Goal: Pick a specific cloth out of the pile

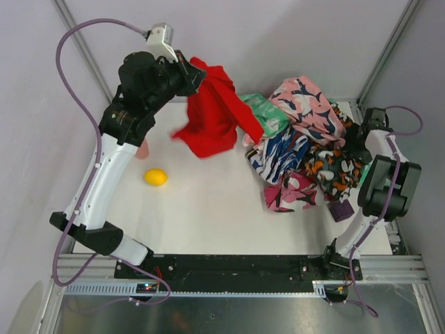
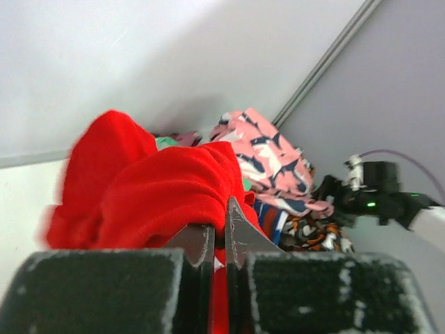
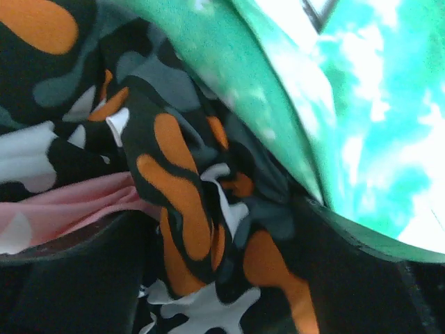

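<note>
Holds soft red cloth (image 1: 212,118) pinched in left gripper (image 2: 219,212), high to clear multicoloured patterned cloth pile (image 1: 306,132); wide-spread right gripper (image 1: 354,145) is down in the pile.

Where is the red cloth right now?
In the top view the red cloth hangs pinched in the left gripper, at the back left of the table, just left of the pile and behind the yellow object.

Red cloth (image 1: 208,118) — pile (image 1: 309,136) multicoloured, patterned.
</note>
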